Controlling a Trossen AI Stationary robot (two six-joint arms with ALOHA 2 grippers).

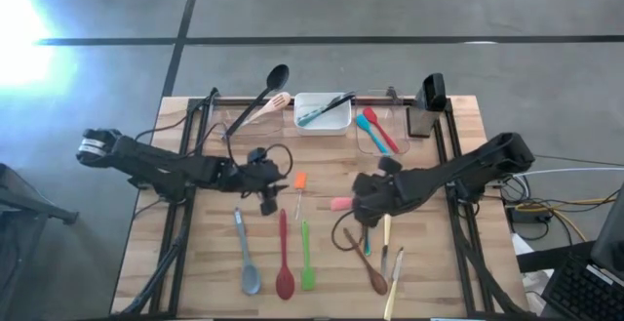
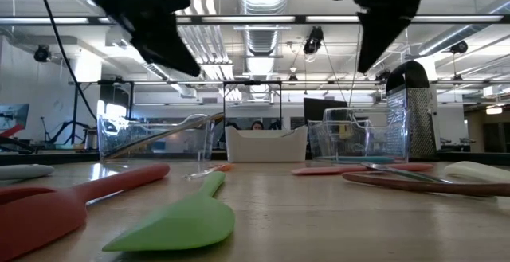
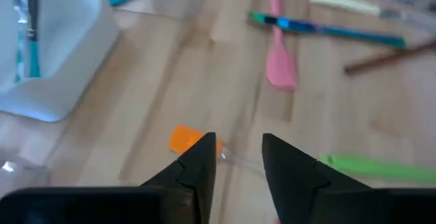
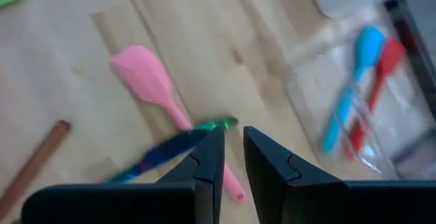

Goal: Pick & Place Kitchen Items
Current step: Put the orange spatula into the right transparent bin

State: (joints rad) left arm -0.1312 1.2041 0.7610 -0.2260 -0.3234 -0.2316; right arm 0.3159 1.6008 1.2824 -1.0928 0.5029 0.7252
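My left gripper (image 1: 273, 186) (image 3: 238, 159) hangs open above the orange spatula (image 3: 184, 140), whose clear handle runs below the gap on the table. My right gripper (image 1: 363, 212) (image 4: 233, 141) is open by a narrow gap, with nothing in it. It hovers over the pink spatula (image 4: 146, 81) and a blue-green utensil (image 4: 167, 154) that lies across the pink handle. In the low view both grippers (image 2: 187, 64) (image 2: 368, 64) hang clear of the table. A grey spoon (image 1: 246, 258), a red spoon (image 1: 284, 262) and a green spatula (image 1: 306, 258) lie flat near the front.
A brown wooden spoon (image 1: 366, 262) and cream-handled cutlery (image 1: 388, 243) lie at the front right. At the back stand a clear tub holding a black spoon (image 1: 261, 95), a white tub (image 1: 324, 114), a clear tub with blue and red spatulas (image 1: 375, 131), and a grater (image 1: 429, 97).
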